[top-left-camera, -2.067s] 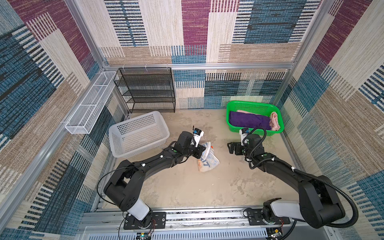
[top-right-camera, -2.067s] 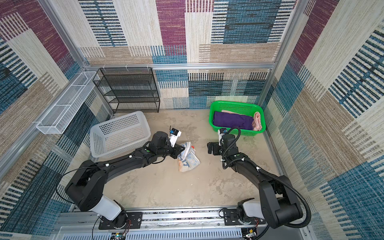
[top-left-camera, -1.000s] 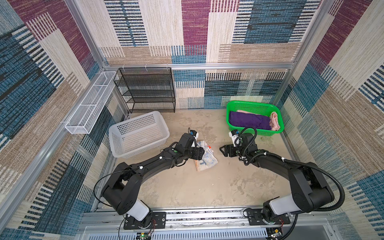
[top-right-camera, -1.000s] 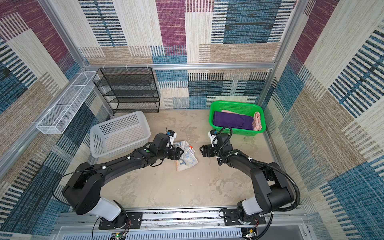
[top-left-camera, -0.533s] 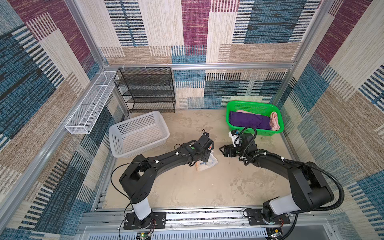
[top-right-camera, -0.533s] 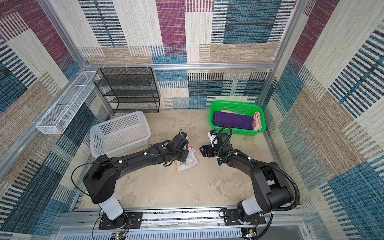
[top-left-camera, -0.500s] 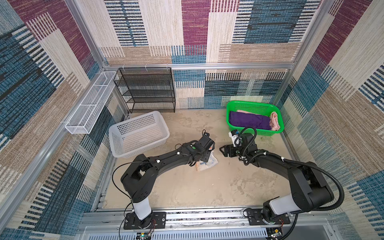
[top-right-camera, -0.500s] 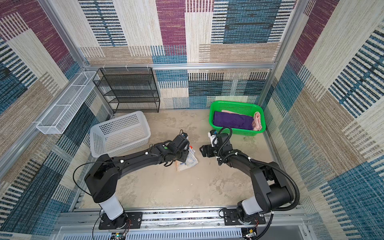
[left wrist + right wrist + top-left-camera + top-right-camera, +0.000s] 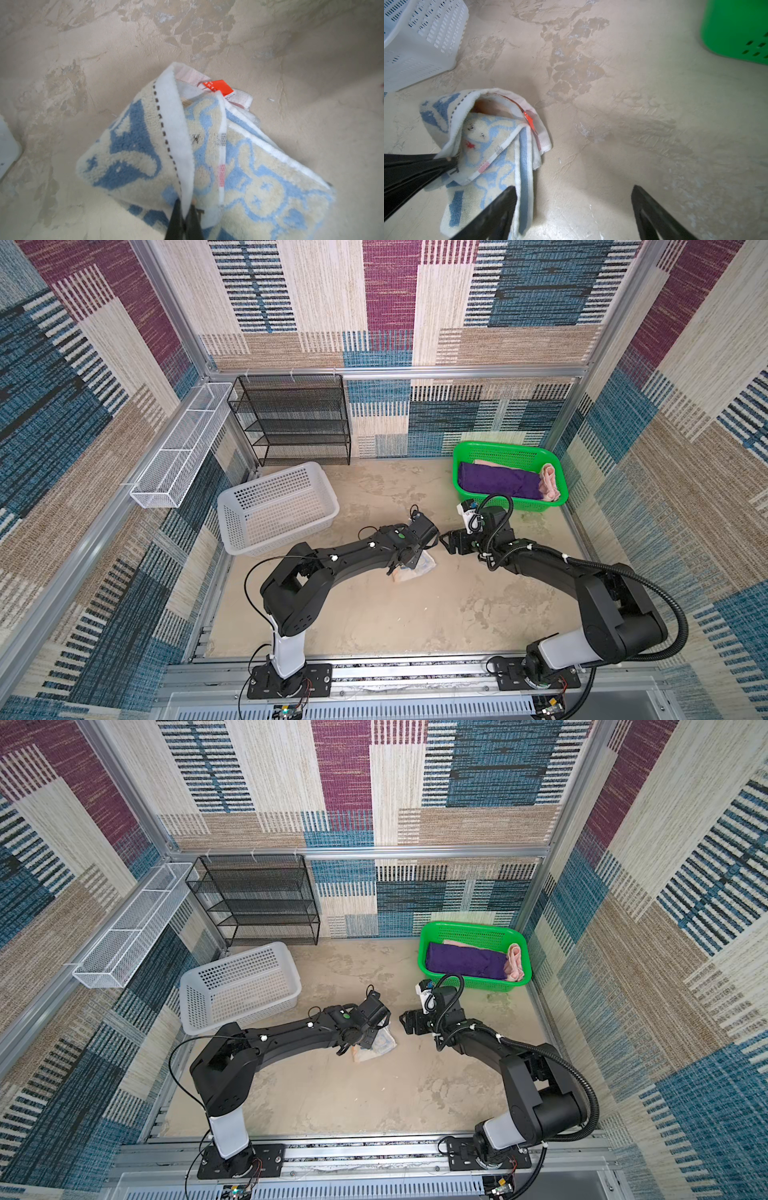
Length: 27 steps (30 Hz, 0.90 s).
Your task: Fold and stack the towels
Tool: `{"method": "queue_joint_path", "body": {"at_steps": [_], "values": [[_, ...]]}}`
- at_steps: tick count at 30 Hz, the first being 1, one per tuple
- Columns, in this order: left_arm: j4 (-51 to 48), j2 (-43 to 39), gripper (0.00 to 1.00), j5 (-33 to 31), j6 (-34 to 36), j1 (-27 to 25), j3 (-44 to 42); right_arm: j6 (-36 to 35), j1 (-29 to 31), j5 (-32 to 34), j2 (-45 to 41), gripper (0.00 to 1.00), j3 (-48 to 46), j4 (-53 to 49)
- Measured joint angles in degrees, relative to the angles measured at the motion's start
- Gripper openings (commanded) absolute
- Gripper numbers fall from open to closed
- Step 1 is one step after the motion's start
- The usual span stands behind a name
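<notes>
— What fills the room, biggest first?
— A black rack (image 9: pixel 291 418) against the back wall, well apart from the green basket (image 9: pixel 505 444). Then a white basket (image 9: pixel 282 526), across the floor (image 9: pixel 395 614) from the green basket, open side up.
— And the towels?
— A purple towel (image 9: pixel 496 485) lies folded inside the green basket, with a pink towel (image 9: pixel 548 483) rolled up at one end of it. The rabbit towel (image 9: pixel 419 568) is bunched on the floor, out in front of the green basket, toward the white basket.
— Anything in the way?
— From above, the left arm (image 9: pixel 353 553) covers much of the rabbit towel; only one side pokes out.
— The grippers?
— The left gripper (image 9: pixel 185 204) is pinched tight on the rabbit towel's white hem, which stands up in a ridge. The right gripper (image 9: pixel 574 189) hangs low between the green basket and the rabbit towel, jaws spread wide, holding nothing. One finger (image 9: pixel 496 209) sits near the cloth; touching or not, I cannot tell.
— Smallest thing?
— A red tag (image 9: pixel 218 88) at the rabbit towel's corner.
</notes>
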Motion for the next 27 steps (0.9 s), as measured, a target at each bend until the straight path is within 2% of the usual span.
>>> {"method": "queue_joint_path", "body": {"at_steps": [9, 18, 27], "values": [[0.0, -6.1, 0.0, -0.5, 6.0, 0.0, -0.9, -1.1, 0.0, -0.2, -0.9, 0.87, 0.0, 1.4], [2.4, -14.8, 0.0, 2.3, 15.8, 0.0, -7.9, -4.1, 0.4, -2.4, -2.4, 0.87, 0.7, 3.4], [6.4, -22.4, 0.0, 5.8, 22.3, 0.0, -12.3, -9.6, 6.5, -6.2, -1.3, 0.84, 1.2, 10.2]]}}
